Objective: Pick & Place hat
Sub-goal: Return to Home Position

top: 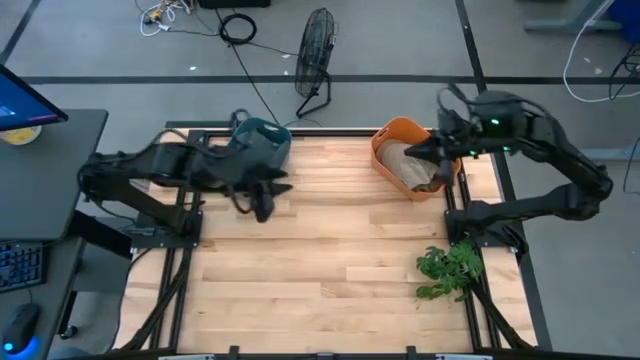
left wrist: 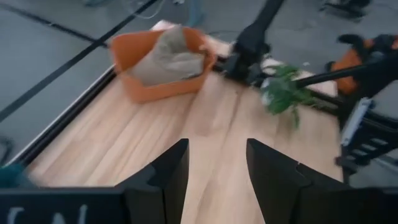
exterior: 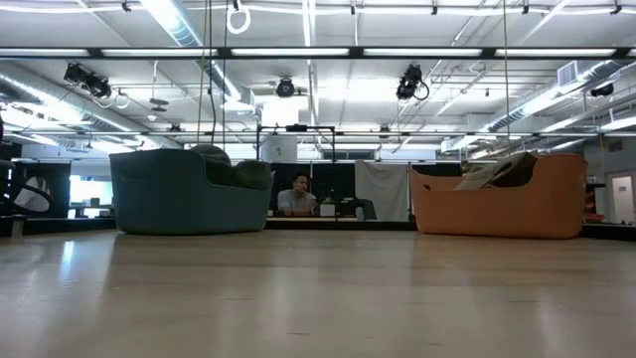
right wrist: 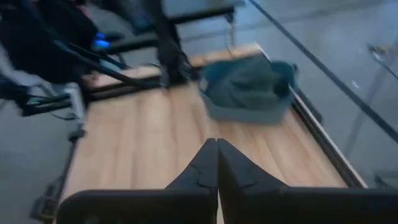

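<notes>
Your left gripper (left wrist: 216, 152) has its jaws spread, nothing between them, above the table (top: 330, 260) just beside the blue bin (right wrist: 245, 114) holding the blue cap (right wrist: 247, 82). Your right gripper (right wrist: 217, 149) is clenched empty over the orange bin (top: 392, 128), where the brown caps (top: 412, 165) lie.

Desk centre: the desk (top: 330, 250) is bare boards from the middle out to the 6 and 8 o'clock edges, which is the widest free room.
11 o'clock: the blue bin (top: 265, 140) blocks the far edge.
1 o'clock: the orange bin (top: 392, 130) stands there, with brown caps (exterior: 497, 171) heaped above its rim.
12 o'clock: an open lane runs between the bins, which are well apart.
4 o'clock: a plant (top: 450, 268) lies at the desk edge.
Left end effector (left wrist: 217, 146): it hangs just beside the blue bin at that bin's 5 o'clock, fingers apart.
Right end effector (right wrist: 216, 146): it hangs over the orange bin's 3 o'clock rim, fingers together.
</notes>
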`<state>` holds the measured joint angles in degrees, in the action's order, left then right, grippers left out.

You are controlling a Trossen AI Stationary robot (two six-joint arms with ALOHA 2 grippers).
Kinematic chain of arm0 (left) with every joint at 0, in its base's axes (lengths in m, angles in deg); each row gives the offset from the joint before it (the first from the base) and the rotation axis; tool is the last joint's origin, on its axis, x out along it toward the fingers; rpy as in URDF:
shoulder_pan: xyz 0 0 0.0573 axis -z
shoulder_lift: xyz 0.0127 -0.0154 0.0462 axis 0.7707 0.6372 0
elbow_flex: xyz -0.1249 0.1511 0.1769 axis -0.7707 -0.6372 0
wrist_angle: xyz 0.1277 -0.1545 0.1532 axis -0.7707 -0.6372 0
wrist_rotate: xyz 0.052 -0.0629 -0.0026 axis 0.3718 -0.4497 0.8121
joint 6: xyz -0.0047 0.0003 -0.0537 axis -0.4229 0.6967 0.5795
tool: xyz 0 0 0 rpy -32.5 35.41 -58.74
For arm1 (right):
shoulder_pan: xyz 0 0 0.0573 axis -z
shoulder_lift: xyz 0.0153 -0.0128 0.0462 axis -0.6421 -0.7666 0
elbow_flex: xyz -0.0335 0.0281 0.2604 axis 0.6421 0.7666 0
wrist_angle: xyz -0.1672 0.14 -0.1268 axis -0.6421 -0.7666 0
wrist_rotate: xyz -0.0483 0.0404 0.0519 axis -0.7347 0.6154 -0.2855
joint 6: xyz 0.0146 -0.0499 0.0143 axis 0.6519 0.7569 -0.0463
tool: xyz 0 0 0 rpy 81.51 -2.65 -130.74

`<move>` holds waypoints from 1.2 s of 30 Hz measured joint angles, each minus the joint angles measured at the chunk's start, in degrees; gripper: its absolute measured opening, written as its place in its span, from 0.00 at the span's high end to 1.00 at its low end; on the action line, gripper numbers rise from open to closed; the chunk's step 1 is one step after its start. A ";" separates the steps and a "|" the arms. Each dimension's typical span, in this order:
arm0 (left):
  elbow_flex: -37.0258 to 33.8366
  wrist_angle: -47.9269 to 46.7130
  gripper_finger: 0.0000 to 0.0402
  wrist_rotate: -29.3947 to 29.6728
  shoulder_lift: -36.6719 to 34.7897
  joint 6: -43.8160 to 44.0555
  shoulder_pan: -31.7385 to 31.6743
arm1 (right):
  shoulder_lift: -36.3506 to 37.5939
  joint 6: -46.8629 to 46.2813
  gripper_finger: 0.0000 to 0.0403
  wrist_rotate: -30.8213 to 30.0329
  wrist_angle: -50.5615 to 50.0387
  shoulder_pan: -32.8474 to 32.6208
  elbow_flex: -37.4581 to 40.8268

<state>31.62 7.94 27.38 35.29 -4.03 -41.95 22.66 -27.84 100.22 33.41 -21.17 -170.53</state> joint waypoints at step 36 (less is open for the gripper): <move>-67.15 35.41 0.59 11.12 -52.65 5.89 2.21 | 47.65 -10.09 1.00 -1.57 55.92 -6.73 60.89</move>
<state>-35.53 43.36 38.50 -17.36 1.85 -39.74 70.31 -37.92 98.65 89.33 -27.90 -109.63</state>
